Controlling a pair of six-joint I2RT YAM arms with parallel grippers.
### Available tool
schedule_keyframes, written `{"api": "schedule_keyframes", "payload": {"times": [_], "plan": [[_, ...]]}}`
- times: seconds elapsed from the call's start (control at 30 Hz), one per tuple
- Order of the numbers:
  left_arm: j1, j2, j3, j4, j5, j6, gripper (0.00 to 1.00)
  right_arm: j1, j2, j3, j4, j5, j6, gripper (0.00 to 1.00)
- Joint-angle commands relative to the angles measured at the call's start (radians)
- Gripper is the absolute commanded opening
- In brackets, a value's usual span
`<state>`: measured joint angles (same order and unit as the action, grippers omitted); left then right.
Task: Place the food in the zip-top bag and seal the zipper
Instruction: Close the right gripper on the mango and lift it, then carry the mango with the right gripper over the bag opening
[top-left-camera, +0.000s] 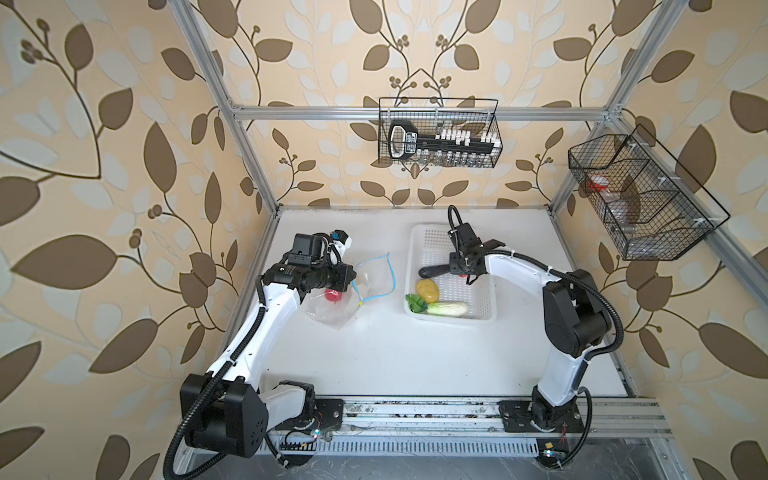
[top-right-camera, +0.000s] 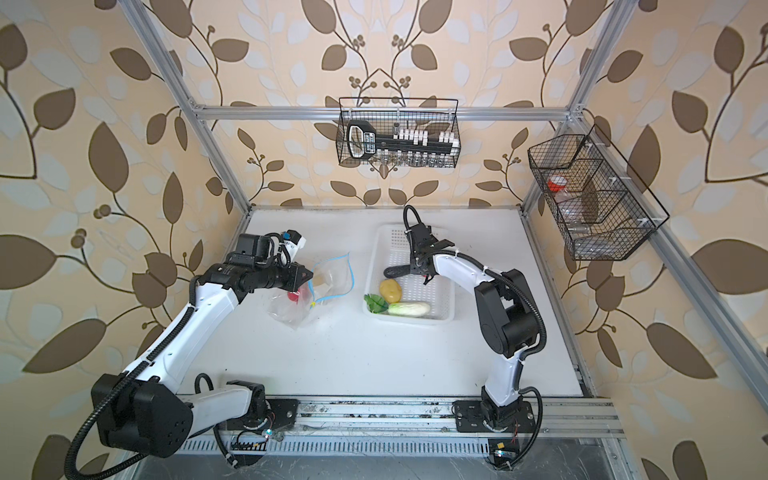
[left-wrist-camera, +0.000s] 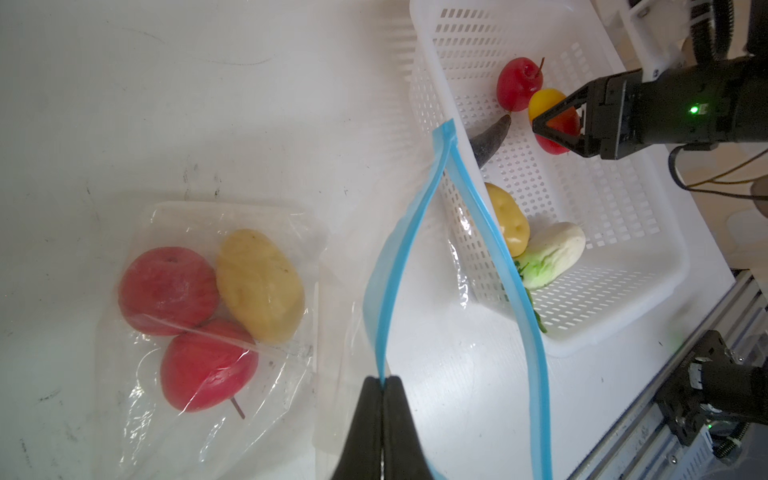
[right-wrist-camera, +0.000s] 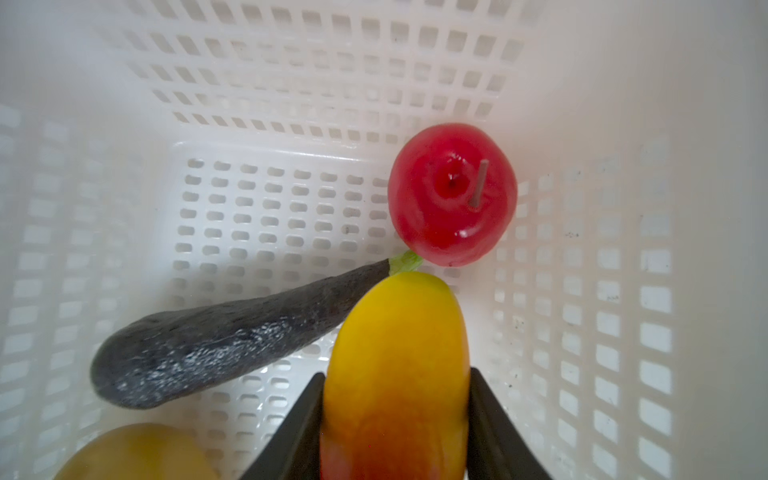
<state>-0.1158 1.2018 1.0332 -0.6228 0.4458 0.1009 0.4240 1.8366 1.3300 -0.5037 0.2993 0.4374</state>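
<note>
Pressed tight together, the left gripper jaws pinch one lip of the zipper, holding the mouth of the zip-top bag raised and gaping while the other lip bows away. The rest of the bag lies on the table, and inside it two red apples and a potato are bunched together, touching. The right gripper jaws stand partly spread, both inner faces set against the red-yellow fruit, clamping it inside the white basket. Just beside that fruit lies the eggplant, its green stem end close against a third apple. At the basket's near end, in both top views, a second potato and the cabbage rest side by side. The basket stands right of the bag, near it but apart.
</note>
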Motion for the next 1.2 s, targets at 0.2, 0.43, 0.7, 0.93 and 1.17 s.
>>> {"api": "schedule_keyframes", "payload": {"times": [0.2, 0.43, 0.7, 0.93, 1.17], "plan": [[0.015, -0.026, -0.003, 0.02, 0.039, -0.006, 0.0, -0.002, -0.111, -0.082, 0.025, -0.031, 0.044, 0.36], [0.016, -0.023, -0.001, 0.016, 0.045, -0.009, 0.0, -0.002, -0.178, -0.125, 0.046, -0.07, 0.058, 0.36], [0.016, -0.026, 0.001, 0.016, 0.047, -0.014, 0.0, -0.003, -0.255, -0.172, 0.062, -0.068, 0.097, 0.35], [0.016, -0.026, 0.004, 0.016, 0.054, -0.019, 0.0, -0.001, -0.339, -0.215, 0.096, -0.088, 0.126, 0.35], [0.016, -0.024, 0.005, 0.014, 0.057, -0.018, 0.0, 0.002, -0.431, -0.254, 0.135, -0.112, 0.151, 0.35]]}}
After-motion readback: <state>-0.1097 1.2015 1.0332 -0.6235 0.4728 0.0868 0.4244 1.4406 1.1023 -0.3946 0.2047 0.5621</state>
